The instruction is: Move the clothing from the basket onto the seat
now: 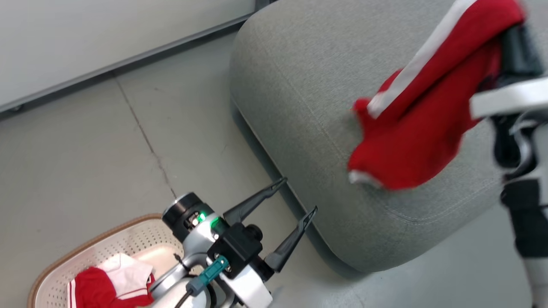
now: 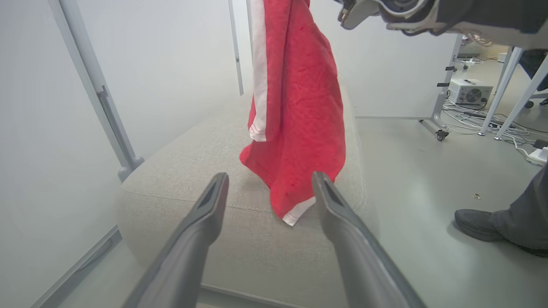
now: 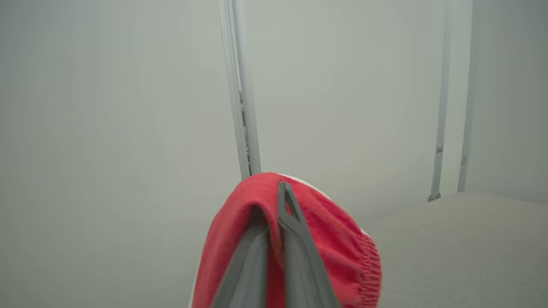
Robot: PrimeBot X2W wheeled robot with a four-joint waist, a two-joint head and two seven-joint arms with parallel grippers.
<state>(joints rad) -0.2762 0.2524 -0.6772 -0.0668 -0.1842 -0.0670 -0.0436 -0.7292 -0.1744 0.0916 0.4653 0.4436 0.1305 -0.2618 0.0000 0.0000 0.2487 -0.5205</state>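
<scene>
The right gripper is clamped on the bright red, white-striped fabric garment hanging at upper right over the grey upholstered seat cushion; at lower centre, the left gripper gapes wide.

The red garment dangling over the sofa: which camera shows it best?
The left wrist view: the red garment hangs nearly full length over the seat. The head view shows it blurred from above; the right wrist view, a bunch pinched in the right tool.

A red, white-striped garment is hanging over the grey seat cushion. Another red-and-white piece is lying in the cream basket.
</scene>
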